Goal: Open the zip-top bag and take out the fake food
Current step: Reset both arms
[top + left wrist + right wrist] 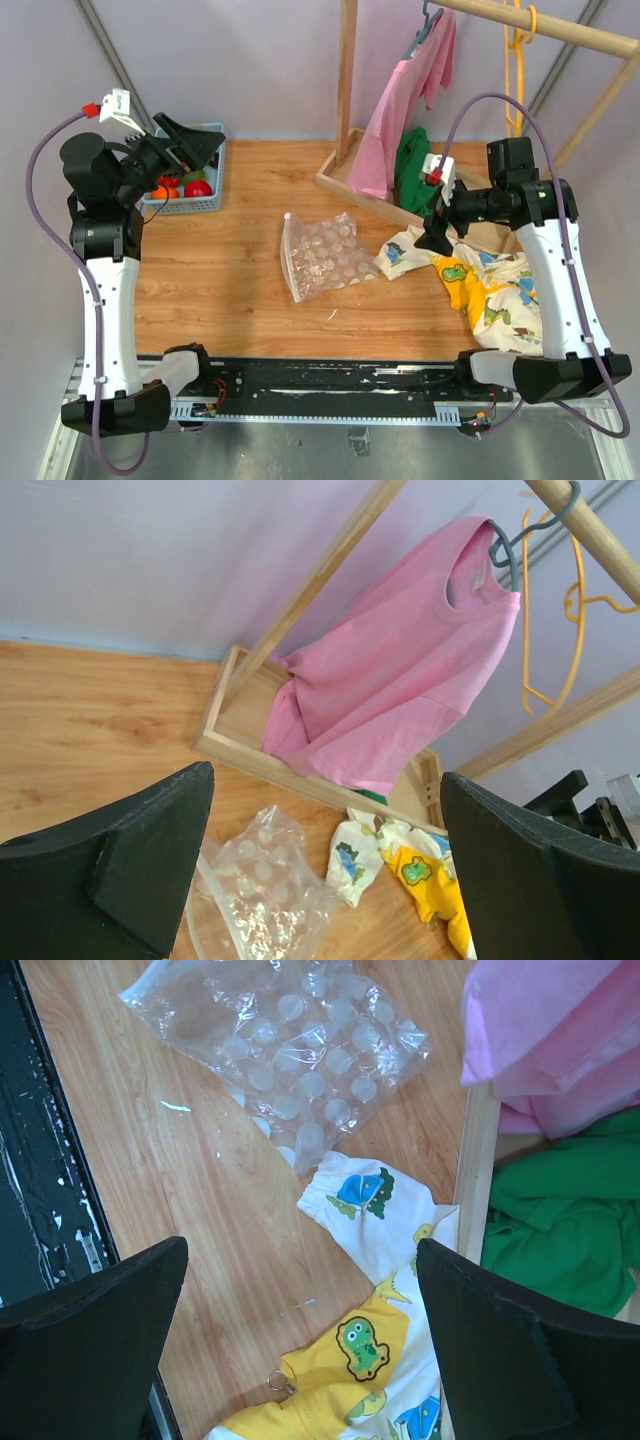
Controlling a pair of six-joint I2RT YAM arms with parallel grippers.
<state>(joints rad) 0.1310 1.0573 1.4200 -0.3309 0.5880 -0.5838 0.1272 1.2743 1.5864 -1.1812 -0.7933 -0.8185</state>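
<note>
Tabletop [230, 290]: zip-top bag [322, 255] mid, fake food [197, 187] in basket [186, 207].

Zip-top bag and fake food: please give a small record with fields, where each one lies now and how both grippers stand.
zip-top bag: flat on the table middle, no food seen inside
fake food: in the blue basket, far left
left gripper: open, above the basket, holding nothing
right gripper: open, above the cartoon-print cloth, holding nothing
</note>
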